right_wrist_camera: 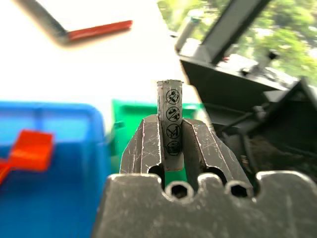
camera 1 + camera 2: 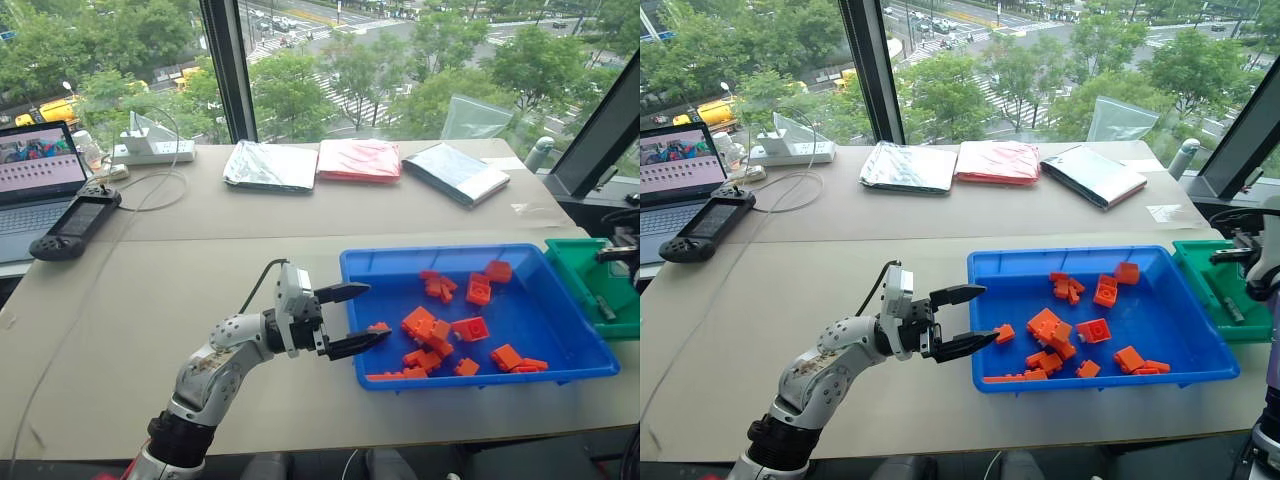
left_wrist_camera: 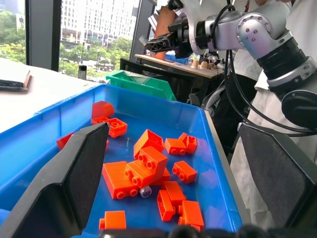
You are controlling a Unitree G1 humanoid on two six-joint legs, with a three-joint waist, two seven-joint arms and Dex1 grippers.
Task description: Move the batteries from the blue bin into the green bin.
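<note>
The right gripper (image 1: 170, 144), clamped on a battery (image 1: 169, 128), hangs by the green bin (image 2: 590, 282); it should centre over it before releasing. The left gripper (image 2: 352, 320) gapes empty at the blue bin (image 2: 355, 262).

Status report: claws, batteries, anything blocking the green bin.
Right claw shut on a battery, over the green bin. Left claw open, at the blue bin rim. One battery left among orange blocks. Nothing blocking.
</note>
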